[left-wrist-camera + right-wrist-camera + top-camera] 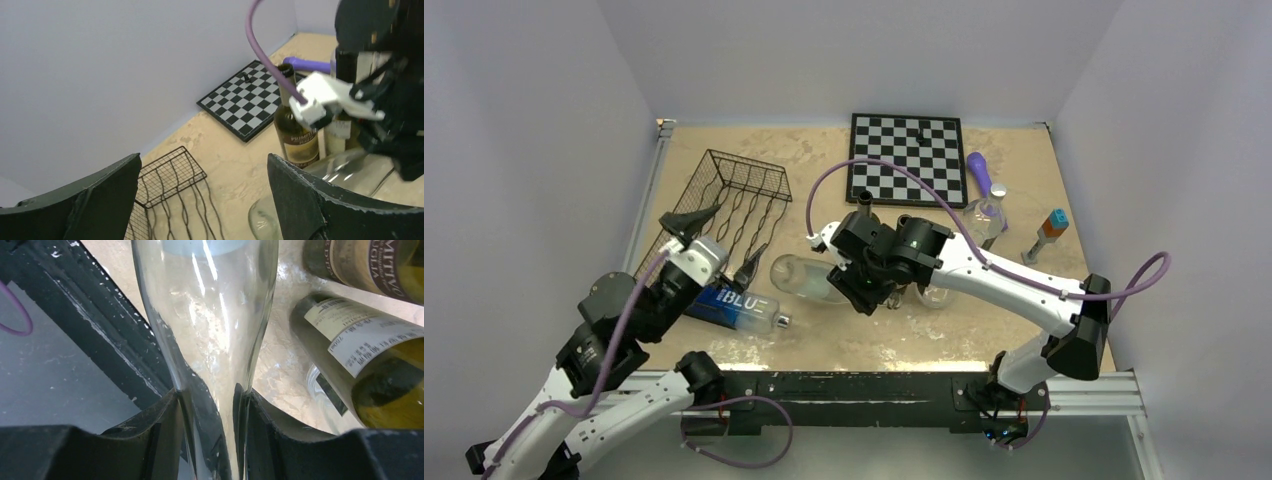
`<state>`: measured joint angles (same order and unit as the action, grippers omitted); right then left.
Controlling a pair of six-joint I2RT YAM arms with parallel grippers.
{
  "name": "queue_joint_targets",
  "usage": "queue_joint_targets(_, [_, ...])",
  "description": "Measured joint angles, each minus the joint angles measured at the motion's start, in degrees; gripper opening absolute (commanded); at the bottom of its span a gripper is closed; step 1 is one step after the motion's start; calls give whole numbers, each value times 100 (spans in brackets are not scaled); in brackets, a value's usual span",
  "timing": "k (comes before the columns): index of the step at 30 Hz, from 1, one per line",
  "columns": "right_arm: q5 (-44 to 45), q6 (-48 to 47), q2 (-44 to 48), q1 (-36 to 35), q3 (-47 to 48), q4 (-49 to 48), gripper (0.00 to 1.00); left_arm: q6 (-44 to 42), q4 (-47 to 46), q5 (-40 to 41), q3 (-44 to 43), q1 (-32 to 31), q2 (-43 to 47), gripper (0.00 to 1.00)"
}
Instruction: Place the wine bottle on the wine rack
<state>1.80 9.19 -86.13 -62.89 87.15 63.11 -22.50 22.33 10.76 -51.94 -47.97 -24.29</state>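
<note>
1. Right gripper clamped on the neck of the clear wine bottle, which is held tilted above the middle of the tabletop. Squeeze firmly against likely slip on smooth glass.
2. Left gripper spread wide, holding nothing, hovering over the near end of the wine rack by the left edge. Probably worth using to cradle the heavy base.
3. Lift clear of the labelled bottles just beside, swing toward the left edge, then lower lengthwise into one wire trough.
</note>
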Motion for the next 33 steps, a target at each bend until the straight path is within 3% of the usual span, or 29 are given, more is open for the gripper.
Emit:
queue_joint_targets(5, [2,-81,2,0,-494,-603,0,1123,85,212,-546,0,-238,99])
queue_joint_targets(11, [13,-136,-17,0,-922,-1609,0,1725,155,278,-575,0,-232,99])
queue_joint_targets(18, [20,-142,-356,0,-994,-2199,0,1873,131,289,-538,0,-50,99])
queue_joint_targets(33, [15,-179,-564,-52,-1167,-2376,0,1878,188,297,-538,0,17,99])
